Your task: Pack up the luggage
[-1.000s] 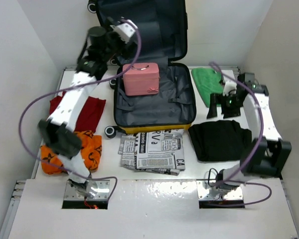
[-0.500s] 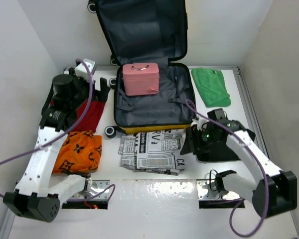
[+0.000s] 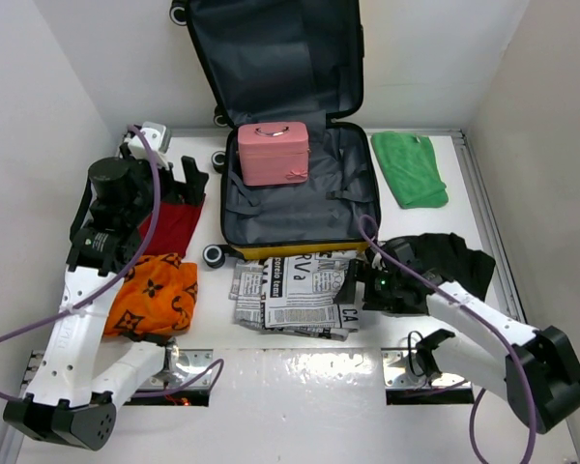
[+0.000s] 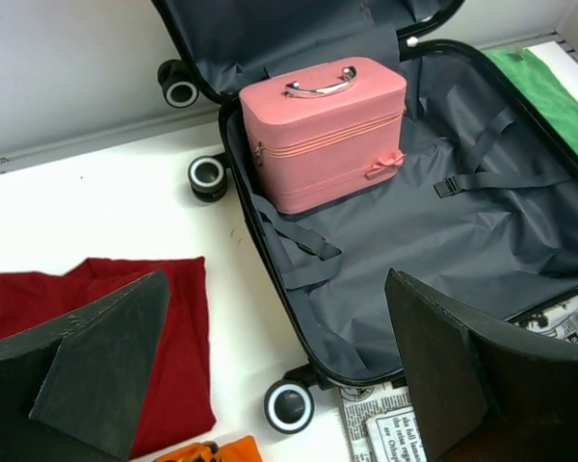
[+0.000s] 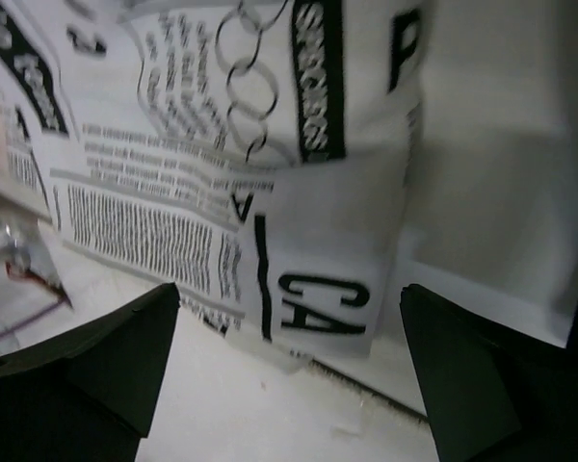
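Observation:
The luggage (image 3: 300, 208) lies open at the table's back middle: yellow shell, dark grey lining (image 4: 443, 241), lid propped against the wall. A small pink case (image 3: 273, 153) (image 4: 323, 130) stands inside at the back left. My left gripper (image 3: 186, 182) (image 4: 279, 385) hangs open and empty over the red cloth (image 3: 174, 227), just left of the luggage. Low at the right edge of the newspaper (image 3: 290, 295) (image 5: 270, 192), my right gripper (image 3: 354, 286) (image 5: 289, 385) is open with nothing between its fingers.
An orange patterned cloth (image 3: 155, 295) lies at the front left, a green cloth (image 3: 411, 169) at the back right and a black cloth (image 3: 440, 261) at the right, partly under my right arm. The luggage's wheels (image 4: 289, 406) stick out to its left. Walls close in on three sides.
My left arm swung from above the suitcase down to the left over the red cloth. My right arm came forward from the green cloth to the newspaper's right edge.

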`<state>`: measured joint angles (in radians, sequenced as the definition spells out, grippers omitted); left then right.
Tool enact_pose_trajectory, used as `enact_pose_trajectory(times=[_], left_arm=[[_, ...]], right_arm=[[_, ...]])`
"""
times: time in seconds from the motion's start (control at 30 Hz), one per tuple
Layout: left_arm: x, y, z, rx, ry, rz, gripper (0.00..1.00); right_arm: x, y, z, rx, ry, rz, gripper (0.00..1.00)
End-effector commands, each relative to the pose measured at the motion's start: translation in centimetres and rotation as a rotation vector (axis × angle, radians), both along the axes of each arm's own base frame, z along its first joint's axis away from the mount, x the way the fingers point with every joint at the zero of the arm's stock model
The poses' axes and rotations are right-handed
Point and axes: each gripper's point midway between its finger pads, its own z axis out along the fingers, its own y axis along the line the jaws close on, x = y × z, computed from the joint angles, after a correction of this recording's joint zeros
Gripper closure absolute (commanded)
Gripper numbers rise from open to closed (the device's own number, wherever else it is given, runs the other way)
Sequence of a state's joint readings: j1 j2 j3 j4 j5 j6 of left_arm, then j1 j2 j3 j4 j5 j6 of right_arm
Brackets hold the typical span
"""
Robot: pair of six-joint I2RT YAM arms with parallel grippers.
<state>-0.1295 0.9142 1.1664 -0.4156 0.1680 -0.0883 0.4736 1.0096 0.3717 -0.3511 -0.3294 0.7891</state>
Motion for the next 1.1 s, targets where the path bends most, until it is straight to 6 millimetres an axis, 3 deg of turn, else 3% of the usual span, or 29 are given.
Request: enact_pose_trajectory(times=[0.0,0.3,0.53,0.67,0.7,0.73,0.77,0.8,0.83,0.87,0.93,0.97,1.03,1.07], left_arm=[[0.3,0.2,1.0,-0.033,-0.04,0.013,0.0],[1.2,0.5,0.7,-0.008,-0.068,0.018,0.0],[1.5,0.9,0.0,-0.008,-0.066,0.028,0.0],[1.9,1.3,-0.1,-0.008,-0.066,0.038,0.0],[1.9,1.6,-0.1,-0.007,-0.067,0.049,0.0],[2.2,1.6,-0.4,-0.007,-0.057,0.049,0.0],[2.2,1.6,-0.4,-0.007,-0.057,0.049,0.0],[2.2,1.6,-0.4,-0.007,-0.057,0.049,0.0],[2.2,1.6,-0.4,-0.007,-0.057,0.049,0.0],[2.2,1.6,-0.4,-0.007,-0.057,0.049,0.0],[2.0,1.9,-0.1,-0.007,-0.067,0.058,0.0],[1.9,1.8,-0.1,-0.008,-0.066,0.049,0.0],[1.9,1.8,-0.1,-0.008,-0.066,0.049,0.0],[1.6,1.6,0.3,-0.011,-0.077,0.037,0.0]], right_arm=[[3.3,-0.1,-0.4,-0.016,-0.071,-0.122,0.01],[3.8,1.2,-3.0,0.031,-0.04,-0.139,0.01],[3.7,2.7,-3.4,0.017,-0.081,-0.11,0.01],[3.6,1.6,-4.7,-0.053,-0.076,-0.145,0.31],[3.6,1.1,-5.0,-0.087,-0.073,-0.154,0.48],[3.7,0.8,-5.2,-0.108,-0.081,-0.149,0.56],[4.1,1.0,-4.7,-0.108,-0.098,-0.139,0.64],[3.7,0.4,-5.0,-0.146,-0.1,-0.094,0.79],[4.5,1.0,-3.8,-0.128,-0.139,-0.076,0.86],[4.0,0.7,-3.7,-0.148,-0.12,-0.056,0.93],[3.4,0.8,-2.7,-0.158,-0.144,0.058,1.0],[4.1,1.3,-0.8,-0.147,-0.181,0.079,1.0],[3.4,1.3,0.7,-0.147,-0.23,0.198,1.0],[4.2,2.4,3.1,-0.114,-0.306,0.264,1.0]])
